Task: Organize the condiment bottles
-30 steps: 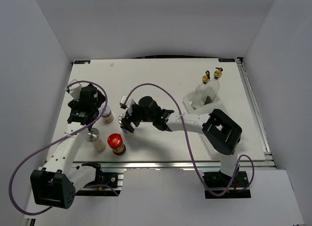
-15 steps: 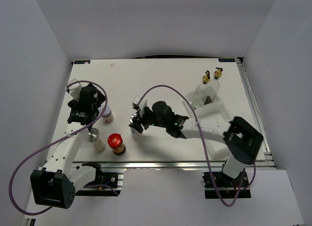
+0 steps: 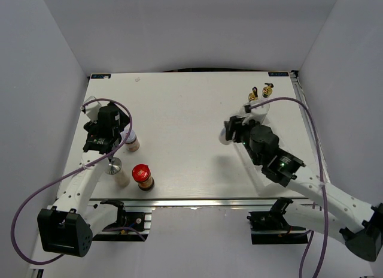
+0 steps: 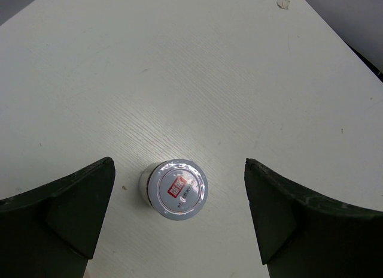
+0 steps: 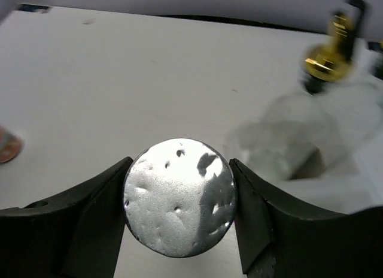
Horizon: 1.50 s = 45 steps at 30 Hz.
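Carry step: your right end effector (image 5: 179, 170) grips a shaker (image 5: 178, 205), likely due next upright into the tray (image 5: 335, 197) at 2 o'clock; left end effector (image 4: 178, 164) wide over the jar (image 4: 178, 189).

Shiny silver dotted cap on one shaker (image 5: 178, 196), silver cap on other shaker (image 3: 114, 166), red lid on dark jar (image 3: 142, 175), gold and black tops on clear bottles (image 5: 281, 131), red square on pale lid of small jar (image 4: 178, 189), white table (image 4: 209, 80) with faint lines

Top: high, near side, whole table (image 3: 179, 104). Left wrist: close, downward, shares white-lidded jar (image 4: 178, 189). Right wrist: close, facing far.
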Motion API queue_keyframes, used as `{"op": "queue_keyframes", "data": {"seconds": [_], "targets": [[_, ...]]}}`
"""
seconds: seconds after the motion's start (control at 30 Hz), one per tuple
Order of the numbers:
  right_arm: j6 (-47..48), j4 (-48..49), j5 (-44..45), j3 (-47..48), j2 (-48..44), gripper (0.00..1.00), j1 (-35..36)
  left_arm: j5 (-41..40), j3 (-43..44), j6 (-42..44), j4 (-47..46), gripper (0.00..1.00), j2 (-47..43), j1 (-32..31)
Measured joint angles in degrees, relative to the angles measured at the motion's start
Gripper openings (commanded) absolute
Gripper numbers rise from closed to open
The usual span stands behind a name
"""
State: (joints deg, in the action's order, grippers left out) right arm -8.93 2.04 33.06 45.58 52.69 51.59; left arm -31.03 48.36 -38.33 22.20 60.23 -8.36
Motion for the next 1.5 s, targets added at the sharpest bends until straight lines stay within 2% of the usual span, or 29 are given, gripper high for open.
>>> {"op": "queue_keyframes", "data": {"seconds": [0.17, 0.33, 0.63, 0.8, 0.87, 0.93, 0.97, 1.0, 1.07, 1.1, 1.17, 1.2, 1.5], "targets": [[-4.09, -9.35, 5.09, -2.32, -6.29, 0.00, -11.34, 0.15, -0.44, 0.22, -0.35, 0.98, -0.15, 0.00], [-6.58, -12.50, 6.40, -2.40, -4.44, 0.00, -19.41, 0.15, -1.07, 0.35, -0.33, 0.98, -0.28, 0.00], [-7.13, -10.21, 5.14, -5.25, 5.53, 0.00, -29.99, -0.09, -1.07, 0.33, -0.28, 0.98, -0.28, 0.00], [-5.62, -2.34, 4.66, -9.14, 7.78, 0.01, -32.54, -0.20, -1.07, -0.28, -0.09, 0.98, -0.15, 0.00], [-4.44, 1.33, 4.57, -11.08, 9.40, 0.08, -33.24, -0.33, -1.05, -0.83, 0.13, 0.98, -0.04, 0.00], [-3.89, 4.07, 4.50, -12.55, 11.17, 0.22, -33.79, -0.50, -1.05, -1.60, 0.44, 0.98, -0.04, 0.00], [-3.45, 5.95, 4.50, -12.70, 11.78, 0.32, -34.03, -0.59, -1.05, -2.01, 0.72, 0.98, -0.04, 0.00], [-3.45, 6.93, 4.22, -12.72, 12.24, 0.56, -34.23, -0.79, -1.01, -2.40, 1.14, 0.98, -0.04, 0.00], [-3.30, 8.52, 4.31, -12.72, 13.25, 0.65, -34.38, -1.57, -0.87, -3.67, 2.60, 0.98, -0.07, 0.00], [-3.43, 8.85, 4.31, -12.72, 13.42, 0.76, -34.42, -1.99, -0.68, -4.35, 3.69, 0.98, -0.07, 0.00], [-3.80, 8.83, 4.26, -12.72, 13.42, 0.83, -34.58, -2.80, -0.04, -5.64, 6.21, 0.98, -0.11, 0.00], [-4.07, 8.81, 4.24, -12.72, 13.35, 0.89, -34.60, -3.10, 0.33, -6.14, 7.45, 0.98, -0.20, 0.00], [-4.37, 4.63, -0.44, -11.89, 7.17, 0.90, -34.64, -4.55, 6.08, -8.15, 20.31, 0.98, -4.26, 0.00]]}}
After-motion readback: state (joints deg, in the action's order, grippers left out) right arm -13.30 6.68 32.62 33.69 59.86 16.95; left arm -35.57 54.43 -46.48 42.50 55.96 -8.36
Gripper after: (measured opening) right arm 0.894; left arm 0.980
